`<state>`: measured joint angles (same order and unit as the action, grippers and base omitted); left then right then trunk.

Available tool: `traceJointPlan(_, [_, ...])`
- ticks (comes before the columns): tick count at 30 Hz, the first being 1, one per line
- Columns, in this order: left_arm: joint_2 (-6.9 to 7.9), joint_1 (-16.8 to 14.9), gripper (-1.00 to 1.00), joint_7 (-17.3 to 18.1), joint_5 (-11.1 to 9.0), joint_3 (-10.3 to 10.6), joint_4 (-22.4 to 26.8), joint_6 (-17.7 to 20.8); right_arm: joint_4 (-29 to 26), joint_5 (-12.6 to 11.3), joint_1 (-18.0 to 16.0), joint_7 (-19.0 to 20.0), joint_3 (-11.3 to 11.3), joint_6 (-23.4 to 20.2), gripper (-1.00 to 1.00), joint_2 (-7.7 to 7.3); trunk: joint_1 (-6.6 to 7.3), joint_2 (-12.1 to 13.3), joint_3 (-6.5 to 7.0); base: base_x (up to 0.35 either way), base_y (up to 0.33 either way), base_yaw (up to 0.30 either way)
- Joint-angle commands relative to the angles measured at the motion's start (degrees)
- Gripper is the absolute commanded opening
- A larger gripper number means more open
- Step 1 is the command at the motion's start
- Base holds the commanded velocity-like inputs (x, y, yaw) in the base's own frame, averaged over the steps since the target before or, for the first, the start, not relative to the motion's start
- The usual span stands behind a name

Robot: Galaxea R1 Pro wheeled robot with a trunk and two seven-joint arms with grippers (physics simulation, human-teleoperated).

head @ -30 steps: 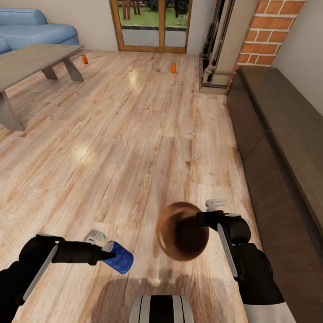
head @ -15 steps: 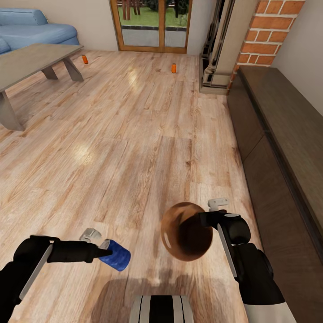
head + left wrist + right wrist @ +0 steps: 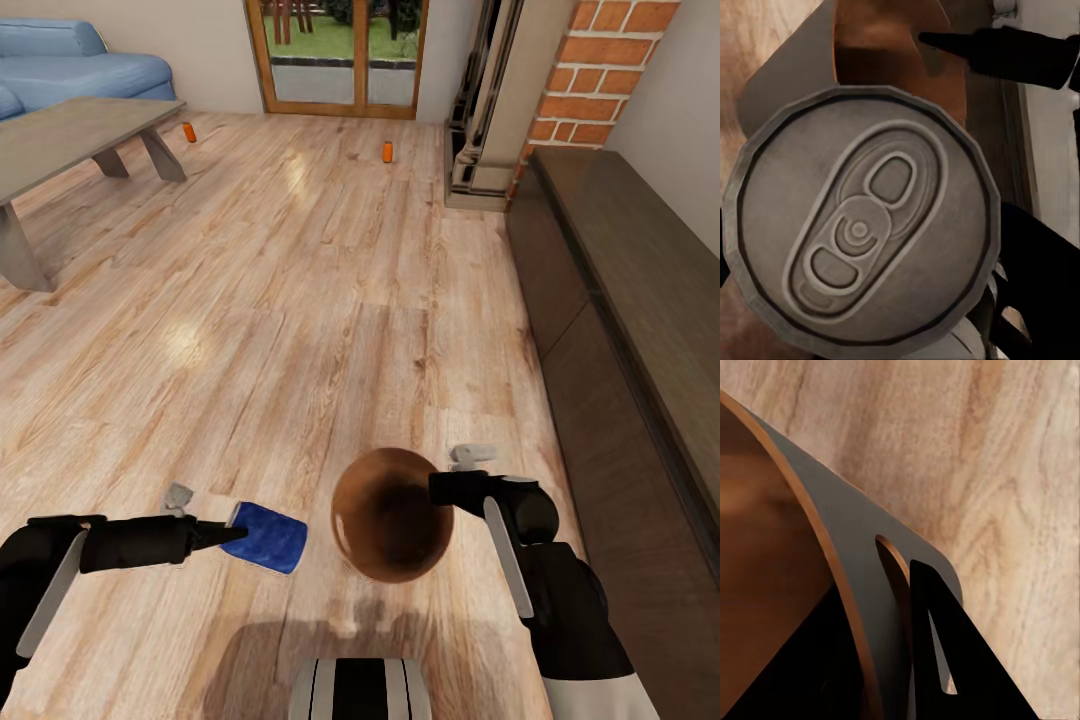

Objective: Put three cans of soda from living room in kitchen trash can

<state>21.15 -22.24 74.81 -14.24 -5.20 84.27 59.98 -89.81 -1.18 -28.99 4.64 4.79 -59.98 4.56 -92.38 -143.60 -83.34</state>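
Wood floor stretched to the glass doors point(image 3: 345, 50), two cans point(image 3: 387, 151) standing far off. Right gripper point(image 3: 455, 487) pinched the bin point(image 3: 388, 514) by its rim, mouth tipped leftward, probably to receive. Left gripper point(image 3: 222, 532) clamped a blue can point(image 3: 268, 538) just beside it.

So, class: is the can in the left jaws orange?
No: the head view shows the held can blue, unlike the orange cans far off.

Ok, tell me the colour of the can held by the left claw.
Blue cylindrical can with a grey top, clearest in the head view.

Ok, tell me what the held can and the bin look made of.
Can: dull grey metal on top, going by the pull-tab lid; glossy blue side in the head view.
Bin: looks like smooth, brown, slightly glossy wood; could be plastic.
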Motion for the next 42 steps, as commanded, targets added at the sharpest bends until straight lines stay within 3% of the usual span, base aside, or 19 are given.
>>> traceJointPlan(1, [0.01,0.0,-1.00,0.0,-0.7,0.0,0.1,-0.1,0.0,-1.8,0.0,0.1,0.0,0.0,-1.00,0.01,0.00,0.0,0.00,0.000,0.000,0.000])
traceJointPlan(9, [0.02,0.0,-1.00,0.1,-5.0,0.0,0.4,0.0,0.0,-1.8,0.0,0.1,0.0,0.0,-1.00,-0.07,0.00,0.0,0.00,0.000,0.000,0.000])
traceJointPlan(14, [-0.22,0.0,-1.00,0.1,-6.2,0.0,0.5,0.0,0.0,-1.8,0.0,0.1,0.0,0.0,-1.00,-0.07,0.00,0.0,0.00,0.000,0.000,0.000])
traceJointPlan(18, [-4.10,0.0,-1.00,-0.1,-7.0,0.1,2.2,0.0,0.0,-1.8,0.0,0.1,0.1,0.0,-1.00,-0.08,0.00,0.0,0.00,0.000,0.000,0.000])
traceJointPlan(21, [-9.43,-0.2,-1.00,-1.2,-6.7,0.2,2.4,0.0,0.0,-1.8,0.0,0.1,0.1,0.0,-1.00,-0.08,0.00,0.0,0.00,0.000,0.000,0.000])
traceJointPlan(24, [-11.21,-0.2,-1.00,-4.9,-7.0,0.2,2.5,0.0,0.0,-1.7,0.0,0.1,0.1,0.0,-1.00,-0.08,0.00,0.0,0.00,0.000,0.000,0.000])
traceJointPlan(34, [-11.77,-0.1,-1.00,-7.3,-6.7,0.2,2.4,0.0,0.0,-1.7,0.0,0.1,0.1,0.0,-1.00,-0.20,0.00,0.0,0.00,0.000,0.000,0.000])
traceJointPlan(37, [-11.82,-0.2,-1.00,-8.5,-5.5,0.2,2.4,0.0,0.0,-1.7,0.0,0.1,0.1,0.0,-1.00,-0.22,0.00,0.0,0.00,0.000,0.000,0.000])
traceJointPlan(42, [-14.36,-0.2,-1.00,-11.6,-4.1,0.4,2.4,0.0,0.0,-1.7,0.0,0.1,0.1,0.0,-1.00,-0.18,0.00,0.0,0.00,0.000,0.000,0.000])
